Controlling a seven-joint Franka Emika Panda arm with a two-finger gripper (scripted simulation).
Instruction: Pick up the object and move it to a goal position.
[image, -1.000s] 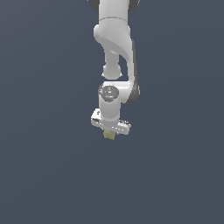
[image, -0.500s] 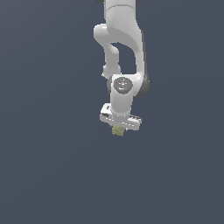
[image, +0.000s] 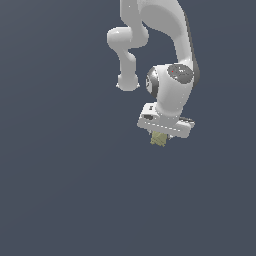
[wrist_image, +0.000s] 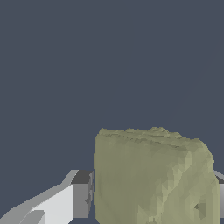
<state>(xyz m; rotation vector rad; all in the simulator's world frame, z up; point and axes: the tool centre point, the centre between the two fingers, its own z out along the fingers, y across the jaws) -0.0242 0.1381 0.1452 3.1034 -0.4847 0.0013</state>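
The object (image: 159, 139) is a small olive-yellow mottled cube hanging just under the white bar of my gripper (image: 160, 138), which is shut on it. The arm leans toward the exterior view's right and the hand is tilted. In the wrist view the object (wrist_image: 151, 177) fills much of the picture, with one finger (wrist_image: 81, 199) pressed against its side and the other finger barely showing at the picture's edge. The cube is off the ground.
Only a plain dark grey-blue ground (image: 60, 190) surrounds the arm. No other objects or markers show in either view.
The arm has swung toward the exterior view's right with the cube held in the gripper, and the hand has tilted further.
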